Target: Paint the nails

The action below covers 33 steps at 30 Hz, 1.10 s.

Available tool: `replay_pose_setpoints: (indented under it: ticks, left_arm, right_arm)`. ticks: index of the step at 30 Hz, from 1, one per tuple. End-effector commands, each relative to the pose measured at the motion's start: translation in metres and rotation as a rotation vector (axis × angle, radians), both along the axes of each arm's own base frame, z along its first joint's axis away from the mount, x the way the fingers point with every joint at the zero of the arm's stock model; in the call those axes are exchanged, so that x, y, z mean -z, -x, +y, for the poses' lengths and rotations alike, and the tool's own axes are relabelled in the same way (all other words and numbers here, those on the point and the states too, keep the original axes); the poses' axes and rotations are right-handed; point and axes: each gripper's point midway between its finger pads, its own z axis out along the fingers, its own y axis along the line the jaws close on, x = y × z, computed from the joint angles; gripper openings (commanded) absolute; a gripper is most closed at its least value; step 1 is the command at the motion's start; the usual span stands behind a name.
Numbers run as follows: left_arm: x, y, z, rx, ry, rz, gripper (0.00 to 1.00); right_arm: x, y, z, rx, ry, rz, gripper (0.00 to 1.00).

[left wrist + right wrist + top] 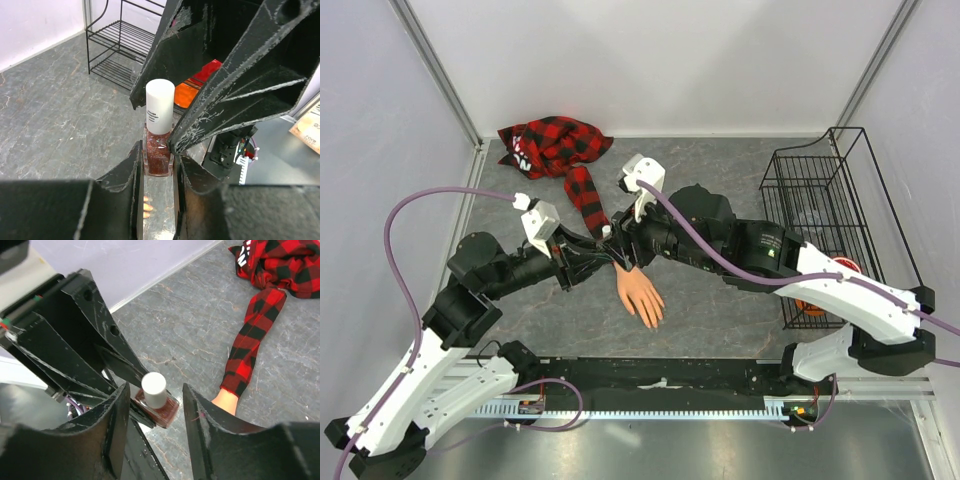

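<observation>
My left gripper [159, 158] is shut on the glass body of a small reddish glitter polish bottle [158, 150] and holds it upright, its white cap [159, 105] on top. The right gripper [155, 390] hangs over it with one finger on each side of the cap [153, 389], a gap on both sides, so it is open. Both grippers meet above the wrist of the peach mannequin hand [640, 292]. The hand lies flat, coming out of a red-and-black plaid sleeve [585, 195]. Its nails [653, 320] point toward the arm bases. A few fingertips [146, 205] show below the bottle.
A black wire rack [820, 220] stands at the right with an orange object [810, 300] at its near end. The rest of the plaid garment [552, 145] is bunched at the back left. White walls close in the grey table on three sides.
</observation>
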Motion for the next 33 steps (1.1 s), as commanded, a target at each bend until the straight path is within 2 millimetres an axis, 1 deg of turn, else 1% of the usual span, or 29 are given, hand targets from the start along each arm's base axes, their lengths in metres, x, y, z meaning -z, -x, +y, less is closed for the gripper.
replay_pose_setpoints:
  ticks: [1, 2, 6, 8, 9, 10, 11, 12, 13, 14, 15, 16, 17, 18, 19, 20, 21, 22, 23, 24, 25, 26, 27, 28, 29, 30, 31, 32, 33]
  left_arm:
    - [-0.016, 0.002, 0.003, 0.003, 0.004, -0.08, 0.02]
    - [-0.016, 0.003, 0.003, 0.009, 0.004, -0.083, 0.02]
    - [-0.018, 0.008, 0.001, 0.036, 0.015, -0.096, 0.02]
    - [-0.023, 0.012, 0.001, 0.052, 0.035, -0.113, 0.02]
    - [-0.025, 0.015, 0.001, 0.065, 0.045, -0.112, 0.02]
    - [-0.028, 0.019, 0.0, 0.082, 0.053, -0.118, 0.02]
    - [-0.033, 0.029, -0.002, 0.132, 0.062, -0.131, 0.02]
    - [-0.036, 0.037, -0.003, 0.176, 0.069, -0.128, 0.02]
    - [-0.038, 0.046, -0.006, 0.235, 0.074, -0.129, 0.02]
    - [-0.046, 0.072, -0.008, 0.38, 0.081, -0.149, 0.02]
    - [-0.047, 0.08, -0.013, 0.452, 0.086, -0.105, 0.02]
    - [-0.049, 0.091, -0.014, 0.527, 0.087, -0.089, 0.02]
    - [-0.052, 0.11, -0.011, 0.644, 0.081, -0.085, 0.02]
    - [-0.055, 0.112, -0.013, 0.677, 0.086, -0.055, 0.02]
    - [-0.057, 0.114, -0.012, 0.685, 0.087, -0.057, 0.02]
    - [-0.058, 0.107, -0.013, 0.641, 0.092, -0.073, 0.02]
    - [-0.057, 0.106, -0.011, 0.607, 0.089, -0.077, 0.02]
    - [-0.058, 0.104, -0.01, 0.58, 0.089, -0.088, 0.02]
    - [-0.059, 0.093, -0.01, 0.51, 0.092, -0.108, 0.02]
    - [-0.056, 0.088, -0.009, 0.472, 0.087, -0.098, 0.02]
    - [-0.058, 0.085, -0.006, 0.431, 0.09, -0.113, 0.02]
    - [-0.058, 0.072, -0.005, 0.355, 0.088, -0.125, 0.02]
    - [-0.051, 0.065, -0.004, 0.312, 0.067, -0.106, 0.02]
    - [-0.048, 0.058, -0.003, 0.274, 0.052, -0.104, 0.02]
    - [-0.043, 0.041, -0.001, 0.185, 0.023, -0.112, 0.02]
    - [-0.038, 0.031, 0.002, 0.136, 0.002, -0.104, 0.02]
    - [-0.028, 0.022, 0.004, 0.089, -0.031, -0.078, 0.02]
    - [-0.024, 0.008, 0.009, 0.009, -0.054, -0.088, 0.02]
    - [-0.021, 0.002, 0.012, -0.027, -0.065, -0.088, 0.02]
  right_arm:
    - [-0.014, -0.002, 0.003, 0.012, 0.0, -0.038, 0.49]
    - [-0.015, -0.003, 0.003, 0.015, 0.002, -0.045, 0.46]
    - [-0.011, -0.003, 0.002, 0.008, 0.021, -0.053, 0.26]
    - [-0.009, 0.0, 0.002, -0.008, 0.029, -0.051, 0.19]
    - [-0.009, 0.002, 0.002, -0.019, 0.031, -0.05, 0.08]
    - [-0.006, 0.003, 0.002, -0.032, 0.039, -0.051, 0.0]
    - [-0.007, 0.007, 0.0, -0.056, 0.039, -0.059, 0.0]
    - [-0.005, 0.02, 0.004, -0.157, 0.055, -0.084, 0.0]
    - [0.002, 0.033, 0.007, -0.259, 0.071, -0.097, 0.0]
    - [0.0, 0.053, 0.005, -0.384, 0.063, -0.119, 0.0]
    - [-0.002, 0.098, 0.006, -0.675, 0.028, -0.158, 0.0]
    - [0.01, 0.119, 0.002, -0.806, 0.022, -0.153, 0.0]
    - [0.004, 0.137, -0.006, -0.907, -0.02, -0.166, 0.0]
    - [-0.001, 0.15, -0.009, -0.994, -0.067, -0.181, 0.0]
    - [0.001, 0.163, -0.013, -1.082, -0.101, -0.153, 0.0]
    - [-0.002, 0.16, -0.014, -1.084, -0.12, -0.151, 0.0]
    - [-0.006, 0.16, -0.013, -1.087, -0.14, -0.159, 0.0]
    - [-0.005, 0.157, -0.013, -1.073, -0.14, -0.148, 0.0]
    - [-0.005, 0.152, -0.012, -1.045, -0.135, -0.148, 0.0]
    - [-0.007, 0.148, -0.011, -1.015, -0.135, -0.158, 0.0]
    - [-0.011, 0.136, -0.01, -0.933, -0.129, -0.174, 0.01]
    - [-0.014, 0.13, -0.01, -0.886, -0.127, -0.182, 0.15]
    - [-0.018, 0.123, -0.011, -0.833, -0.129, -0.192, 0.32]
    - [-0.023, 0.113, -0.013, -0.759, -0.13, -0.196, 0.43]
    - [-0.024, 0.109, -0.014, -0.725, -0.131, -0.182, 0.6]
    - [-0.027, 0.105, -0.015, -0.692, -0.132, -0.184, 0.67]
    - [-0.028, 0.101, -0.016, -0.652, -0.137, -0.152, 0.71]
    - [-0.03, 0.088, -0.017, -0.551, -0.138, -0.122, 0.78]
    - [-0.031, 0.082, -0.019, -0.507, -0.132, -0.107, 0.81]
